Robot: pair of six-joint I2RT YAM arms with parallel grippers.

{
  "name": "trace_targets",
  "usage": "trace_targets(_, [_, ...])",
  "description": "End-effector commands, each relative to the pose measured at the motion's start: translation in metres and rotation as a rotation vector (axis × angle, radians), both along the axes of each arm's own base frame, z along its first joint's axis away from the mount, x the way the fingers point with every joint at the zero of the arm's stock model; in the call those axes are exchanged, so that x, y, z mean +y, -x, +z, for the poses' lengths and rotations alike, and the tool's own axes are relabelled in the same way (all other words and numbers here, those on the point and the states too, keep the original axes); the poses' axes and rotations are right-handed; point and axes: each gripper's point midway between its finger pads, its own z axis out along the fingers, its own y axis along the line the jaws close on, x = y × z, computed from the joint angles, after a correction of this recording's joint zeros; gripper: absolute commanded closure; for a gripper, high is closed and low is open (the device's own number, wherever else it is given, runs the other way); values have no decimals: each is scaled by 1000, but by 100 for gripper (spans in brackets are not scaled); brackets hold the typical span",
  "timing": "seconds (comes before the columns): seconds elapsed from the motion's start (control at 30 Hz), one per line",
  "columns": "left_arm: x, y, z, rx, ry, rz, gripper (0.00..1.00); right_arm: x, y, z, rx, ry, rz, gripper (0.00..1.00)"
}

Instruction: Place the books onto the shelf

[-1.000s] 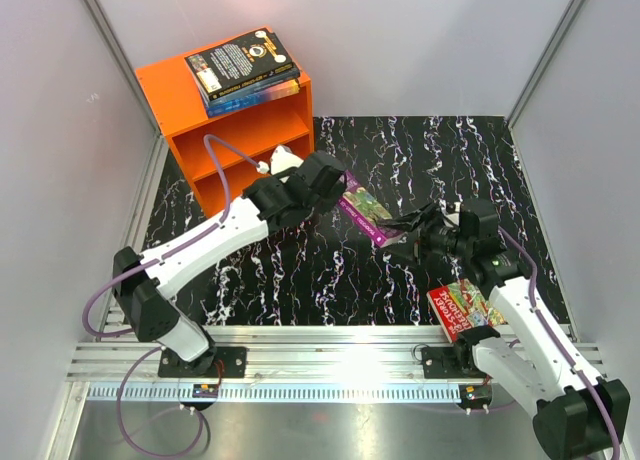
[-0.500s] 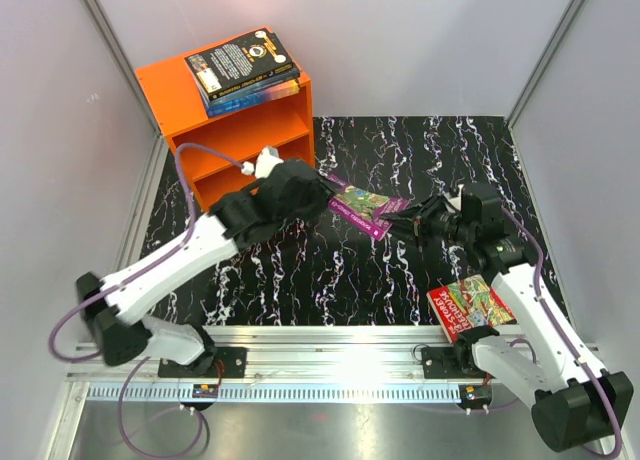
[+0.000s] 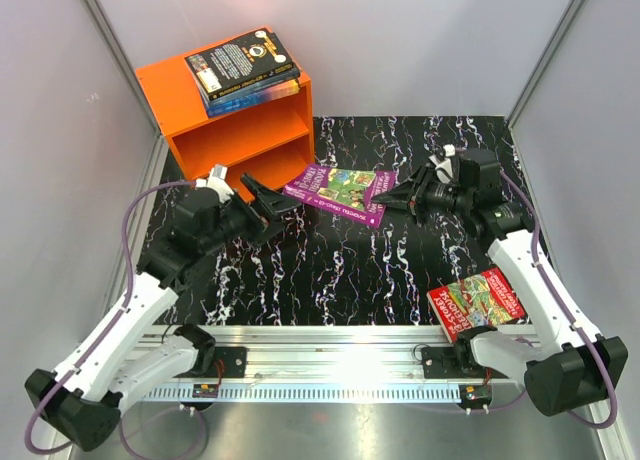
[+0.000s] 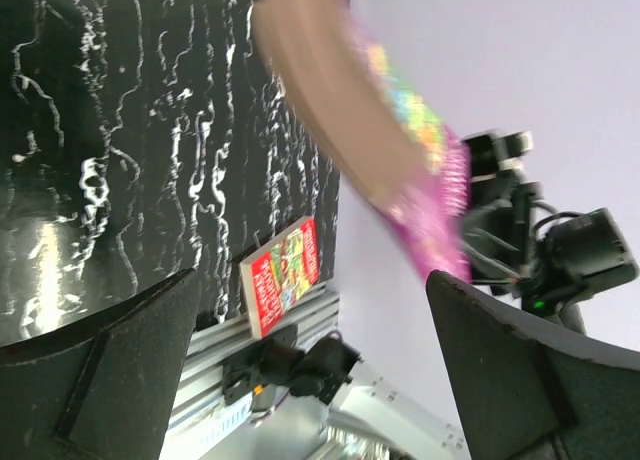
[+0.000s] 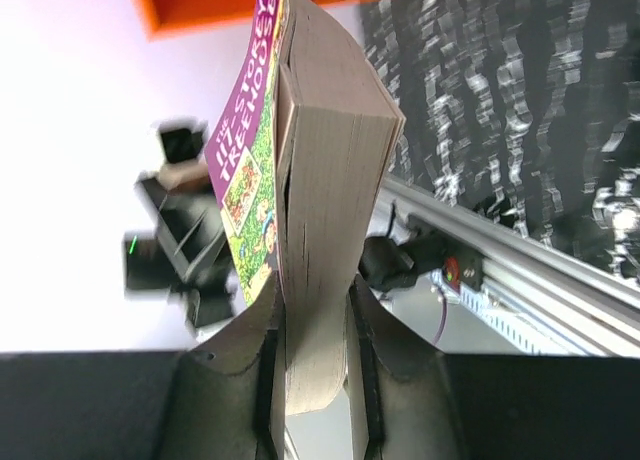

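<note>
The right tool (image 3: 392, 197) clamps the green-purple book (image 3: 335, 188) by its edge, above the counter (image 3: 340, 270) near the shelf (image 3: 250, 130). The left tool (image 3: 262, 195) stands wide, just beside it, gripping nothing.

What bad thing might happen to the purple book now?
1. The purple-and-green paperback book is pinched only at one end by the right arm's fingers, while the left arm's fingers are open and apart from it, so it might sag or slip out.
2. The red paperback book lies at the near edge of the black marbled table, by the right arm's base; a swing may knock it.
</note>
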Motion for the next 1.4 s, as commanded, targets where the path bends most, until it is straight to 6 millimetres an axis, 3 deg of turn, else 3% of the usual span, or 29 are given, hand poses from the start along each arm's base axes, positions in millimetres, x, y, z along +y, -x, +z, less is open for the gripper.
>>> trace_targets(0.0, [-4,20,23,-111,38,-189,1,12,23,71,-279,-126,216,100])
trace_targets(0.2, [12,5,36,-125,106,-155,1,12,44,72,-303,-156,306,100])
trace_targets(0.47, [11,3,102,-229,201,-139,1,10,24,50,-243,-113,191,100])
trace_targets(0.6, [18,3,105,-232,147,-105,1,11,19,60,-273,-109,186,100])
trace_targets(0.73, [26,8,122,-264,171,-79,1,9,17,59,-279,-65,184,100])
trace_targets(0.93, [36,9,131,-262,204,-31,1,10,20,57,-274,-87,190,100])
trace_targets(1.1, [46,7,157,-336,291,20,1,9,23,57,-276,-90,193,100])
trace_targets(1.2, [42,1,152,-312,267,-5,1,9,23,56,-275,-91,190,100])
trace_targets(1.37, [37,-8,103,-179,156,-32,1,9,23,63,-284,-108,184,100])
